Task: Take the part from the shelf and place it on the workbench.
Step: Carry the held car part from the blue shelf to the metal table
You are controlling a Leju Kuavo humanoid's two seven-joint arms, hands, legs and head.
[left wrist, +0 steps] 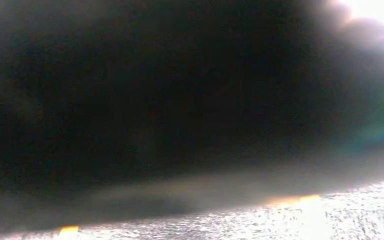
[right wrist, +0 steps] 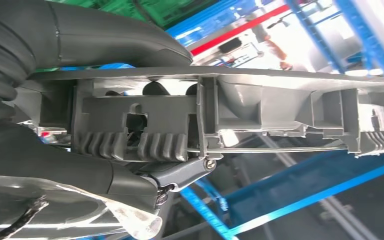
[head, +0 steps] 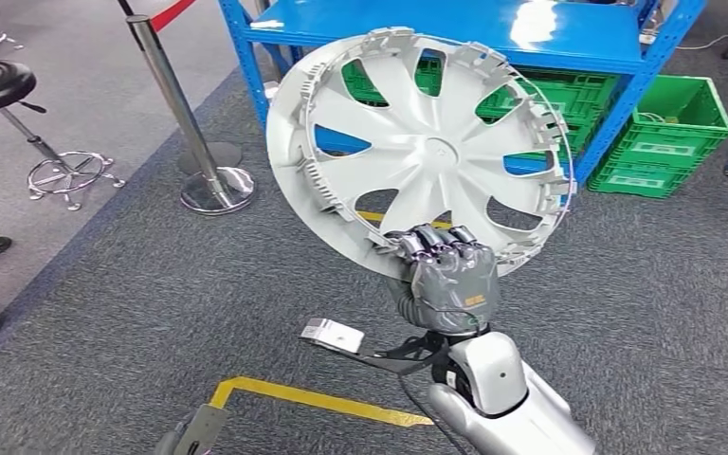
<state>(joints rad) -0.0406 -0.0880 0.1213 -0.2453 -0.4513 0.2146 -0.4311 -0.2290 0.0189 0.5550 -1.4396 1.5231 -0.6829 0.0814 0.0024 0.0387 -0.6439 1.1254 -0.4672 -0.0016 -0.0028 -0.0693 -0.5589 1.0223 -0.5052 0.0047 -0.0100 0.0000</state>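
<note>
Right hand (head: 450,275) up, fingers wrapped round bottom rim of hubcap (head: 422,152), hubcap tilted, in front of blue shelf (head: 493,33)

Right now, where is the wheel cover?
In the head view the wheel cover is held up off the floor by its lower rim in the right robot hand, centre frame, in front of the blue shelf and green crates.
</note>
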